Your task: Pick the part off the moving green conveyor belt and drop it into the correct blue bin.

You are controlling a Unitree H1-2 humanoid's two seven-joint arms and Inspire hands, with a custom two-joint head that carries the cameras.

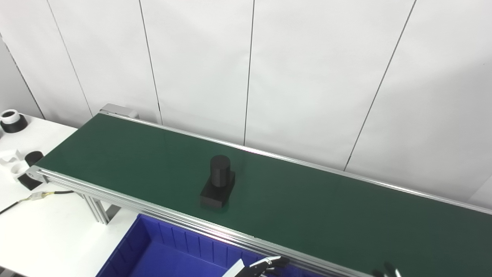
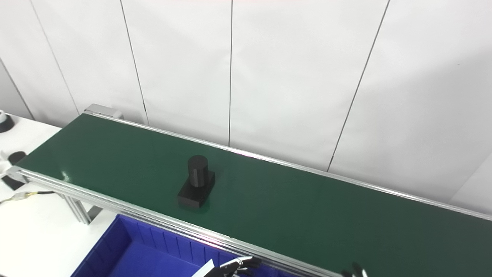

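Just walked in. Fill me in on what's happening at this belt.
A black part, a cylinder standing on a rectangular base, sits alone on the green conveyor belt; nothing is touching it. Only the fingertips of the left robot hand and the right robot hand show at the bottom edge, near the belt's front rail, so their grip state is unclear. A blue bin waits below the belt's near side, and what shows of it holds no parts. The pick has not started.

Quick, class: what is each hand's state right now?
Left hand: only fingertips show at the bottom edge, holding nothing; open or shut cannot be told.
Right hand: barely in view; cannot be told.
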